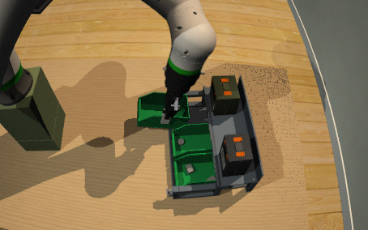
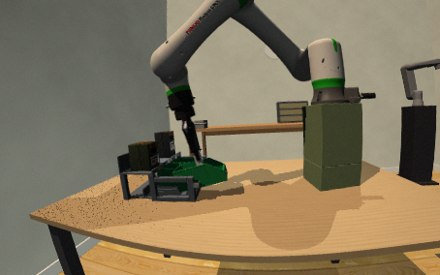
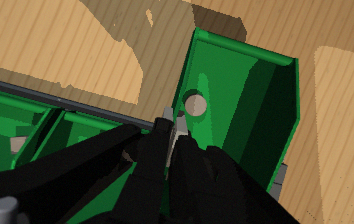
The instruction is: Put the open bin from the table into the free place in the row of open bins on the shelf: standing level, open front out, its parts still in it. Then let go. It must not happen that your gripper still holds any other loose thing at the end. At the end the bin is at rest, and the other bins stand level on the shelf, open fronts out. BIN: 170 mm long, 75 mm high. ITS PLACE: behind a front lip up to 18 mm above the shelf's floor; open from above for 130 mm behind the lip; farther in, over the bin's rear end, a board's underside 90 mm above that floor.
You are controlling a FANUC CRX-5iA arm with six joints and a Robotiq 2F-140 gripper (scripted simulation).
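Note:
The green open bin (image 1: 153, 108) (image 2: 209, 171) (image 3: 238, 100) is held just off the table at the front of the dark grey shelf (image 1: 249, 121) (image 2: 136, 186). One of its ends reaches over the shelf's front edge at the free place (image 1: 199, 110). A round grey part (image 3: 195, 104) lies inside it. My gripper (image 1: 170, 114) (image 2: 198, 157) (image 3: 170, 121) is shut on the bin's thin side wall. Two other green bins (image 1: 192, 139) (image 1: 194, 168) (image 3: 8, 120) stand side by side in the row, each with a grey part inside.
Two dark boxes with orange labels (image 1: 225, 95) (image 1: 238, 154) sit on the shelf's upper board behind the bins. The arm's olive pedestal (image 1: 32, 113) (image 2: 331, 145) stands on the table. A black stand (image 2: 417, 140) is at the far right.

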